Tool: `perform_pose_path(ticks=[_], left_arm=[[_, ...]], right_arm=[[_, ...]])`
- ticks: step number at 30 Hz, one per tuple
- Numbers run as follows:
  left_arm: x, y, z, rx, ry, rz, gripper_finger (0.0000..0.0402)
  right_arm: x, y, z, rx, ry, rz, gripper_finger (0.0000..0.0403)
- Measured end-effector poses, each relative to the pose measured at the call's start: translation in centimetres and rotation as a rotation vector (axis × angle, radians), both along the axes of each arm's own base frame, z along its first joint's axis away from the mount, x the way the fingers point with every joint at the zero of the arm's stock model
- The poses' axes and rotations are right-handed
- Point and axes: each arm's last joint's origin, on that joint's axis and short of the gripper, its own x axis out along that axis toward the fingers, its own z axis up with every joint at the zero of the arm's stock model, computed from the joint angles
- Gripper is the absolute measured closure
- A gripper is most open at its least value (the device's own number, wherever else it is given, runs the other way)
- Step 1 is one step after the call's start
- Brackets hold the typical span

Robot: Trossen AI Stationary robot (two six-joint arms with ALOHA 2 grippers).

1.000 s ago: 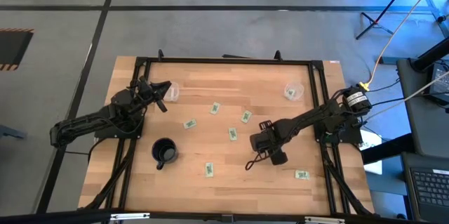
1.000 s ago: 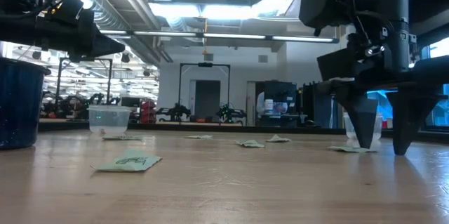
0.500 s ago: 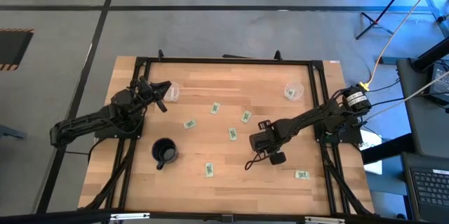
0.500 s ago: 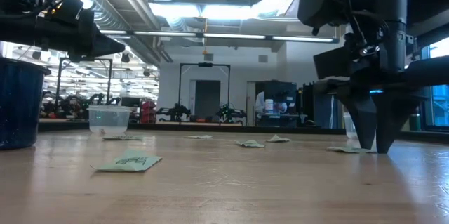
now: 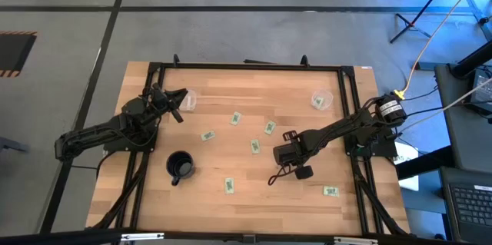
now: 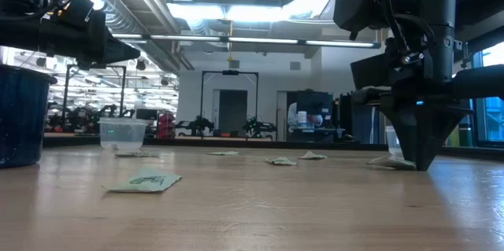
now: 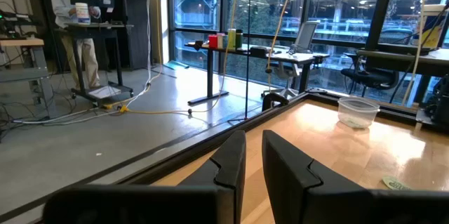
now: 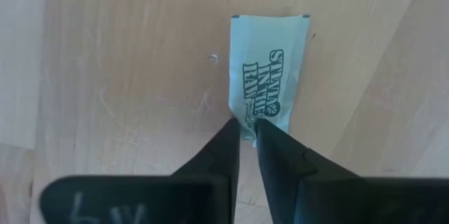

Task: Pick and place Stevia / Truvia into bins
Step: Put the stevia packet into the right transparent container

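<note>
My right gripper (image 8: 247, 122) is shut on the near edge of a pale green Stevia sachet (image 8: 270, 69) that lies on the wood. In the high view this gripper (image 5: 302, 173) is low over the table's right half and covers that sachet. Several more sachets lie loose, such as one mid-table (image 5: 254, 146) and one at the front right (image 5: 331, 191). The bins are two clear cups, one at the back left (image 5: 187, 100) and one at the back right (image 5: 321, 100). My left gripper (image 5: 175, 105) hangs beside the left cup, with its fingers (image 7: 230, 157) close together around nothing.
A black mug (image 5: 180, 167) stands at the front left. A black metal frame (image 5: 246, 66) borders the table. In the low view, a sachet (image 6: 146, 180) lies nearest the camera. A person (image 7: 77, 20) stands at a desk in the room beyond.
My right gripper's fingers have closed onto the sachet's edge at the table surface. The left arm has not moved.
</note>
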Motion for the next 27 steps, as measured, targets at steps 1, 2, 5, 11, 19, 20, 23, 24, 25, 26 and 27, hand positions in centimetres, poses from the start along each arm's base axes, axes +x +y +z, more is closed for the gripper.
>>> perform_pose_path(ticks=[1,2,5,11,19,20,23,24,25,26,27], left_arm=[[0.0,0.0,0.0,0.000,0.000,0.000,0.0359],[0.0,0.0,0.0,0.000,0.000,0.000,0.0359],[0.0,0.0,0.0,0.000,0.000,0.000,0.0359],[0.0,0.0,0.0,0.000,0.000,0.000,0.0359],[0.0,0.0,0.0,0.000,0.000,0.000,0.0359],[0.0,0.0,0.0,0.000,0.000,0.000,0.0359],[0.0,0.0,0.0,0.000,0.000,0.000,0.0359],[0.0,0.0,0.0,0.000,0.000,0.000,0.0359],[0.0,0.0,0.0,0.000,0.000,0.000,0.0359],[0.0,0.0,0.0,0.000,0.000,0.000,0.0359],[0.0,0.0,0.0,0.000,0.000,0.000,0.0359]], right_arm=[[0.0,0.0,0.0,0.000,0.000,-0.001,0.0351],[0.0,0.0,0.0,0.001,0.000,-0.003,0.0353],[0.0,0.0,0.0,0.000,0.003,-0.004,0.0356],[-0.1,0.0,0.1,0.001,0.010,-0.007,0.0358],[-0.6,-0.2,1.7,0.016,-0.035,-0.034,0.0358],[-0.7,-0.2,2.1,0.018,-0.042,-0.034,0.0358],[-1.4,-0.7,3.6,0.025,-0.065,-0.072,0.0358],[-1.7,-1.0,4.2,0.027,-0.069,-0.099,0.0358],[-2.0,-1.4,4.8,0.029,-0.075,-0.125,0.0358],[-2.4,-1.9,5.5,0.028,-0.077,-0.161,0.0358],[-2.8,-2.4,6.1,0.030,-0.084,-0.203,0.0358]])
